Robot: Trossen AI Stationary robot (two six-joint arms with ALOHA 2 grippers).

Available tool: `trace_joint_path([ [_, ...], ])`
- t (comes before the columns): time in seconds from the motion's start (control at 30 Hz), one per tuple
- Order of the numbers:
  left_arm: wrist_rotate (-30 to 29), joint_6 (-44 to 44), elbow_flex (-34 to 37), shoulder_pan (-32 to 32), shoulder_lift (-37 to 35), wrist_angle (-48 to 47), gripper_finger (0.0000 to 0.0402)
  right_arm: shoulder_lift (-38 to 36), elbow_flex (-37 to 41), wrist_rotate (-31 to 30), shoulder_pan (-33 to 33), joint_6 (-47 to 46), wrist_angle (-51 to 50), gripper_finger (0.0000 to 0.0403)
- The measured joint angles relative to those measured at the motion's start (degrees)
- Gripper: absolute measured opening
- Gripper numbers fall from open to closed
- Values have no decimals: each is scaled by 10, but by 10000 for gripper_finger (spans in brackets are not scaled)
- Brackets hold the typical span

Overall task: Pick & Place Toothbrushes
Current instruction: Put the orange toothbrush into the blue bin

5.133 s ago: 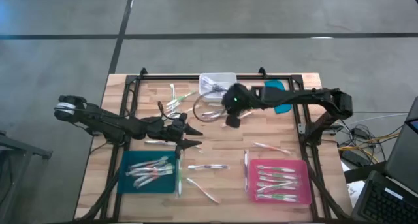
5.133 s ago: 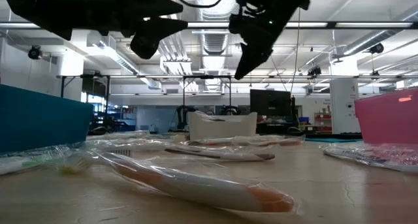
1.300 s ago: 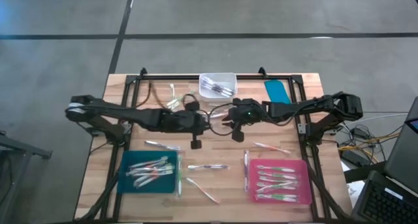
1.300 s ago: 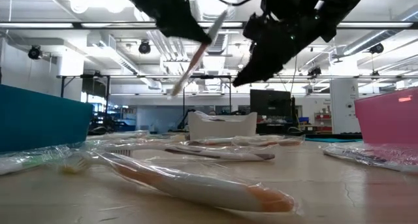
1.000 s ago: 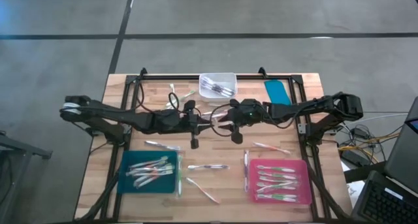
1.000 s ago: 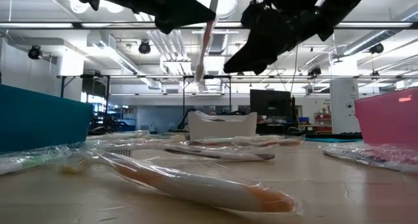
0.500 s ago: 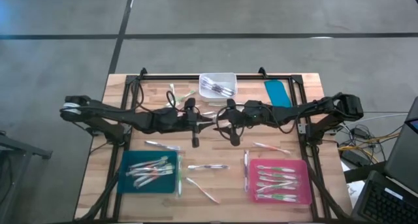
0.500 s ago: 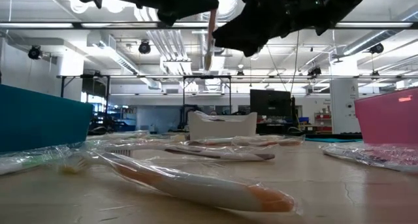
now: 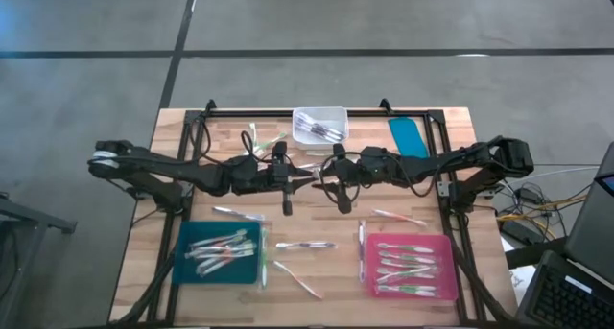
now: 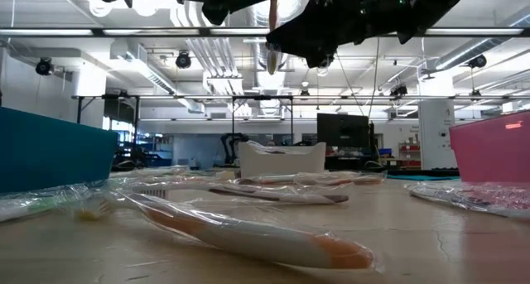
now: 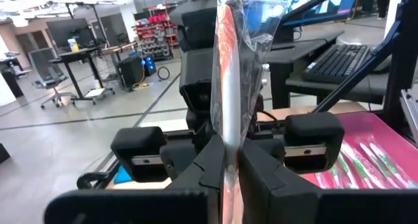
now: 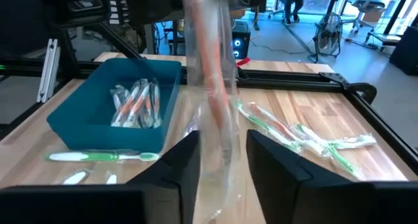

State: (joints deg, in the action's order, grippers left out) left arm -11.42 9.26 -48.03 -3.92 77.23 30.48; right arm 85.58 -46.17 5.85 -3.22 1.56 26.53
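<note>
Between the two grippers, high over the middle of the bench [image 9: 451, 128], a wrapped orange toothbrush [image 11: 228, 87] stands nearly upright. The left gripper [image 11: 226, 160] is clamped around its middle. The right gripper [image 12: 222, 160] faces it, fingers on either side of the crinkled wrapper but with a gap showing, so it does not look closed on anything yet.

The risk I see is in the handover. If the left gripper lets go before the right has the handle itself, the brush falls among the loose toothbrushes [image 9: 305, 245] below. Pinching only the slack plastic could let the brush slide out. The pink tray [image 9: 368, 271] and teal tray [image 9: 192, 271] lie well below and apart from both grippers.
</note>
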Motion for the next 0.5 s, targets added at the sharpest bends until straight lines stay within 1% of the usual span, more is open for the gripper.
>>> trace_joint_path([
  [0.1, 0, 0, 0, 0, 0, 2, 28, 0, 0, 0, 0, -5, 0, 84],
  [0.23, 0, -1, 0, 0, 0, 9, 28, 0, 0, 0, 0, -4, 1, 27],
  [0.27, 0, -2, 0, 0, 0, 10, 29, 0, 0, 0, 0, -4, 0, 20],
  [0.4, -1, -3, 0, 0, 0, 4, 48, 0, -2, 1, 0, -14, -18, 14],
  [0.5, 0, -2, -5, 0, -7, -23, 75, -8, -12, 1, -1, -16, -103, 13],
])
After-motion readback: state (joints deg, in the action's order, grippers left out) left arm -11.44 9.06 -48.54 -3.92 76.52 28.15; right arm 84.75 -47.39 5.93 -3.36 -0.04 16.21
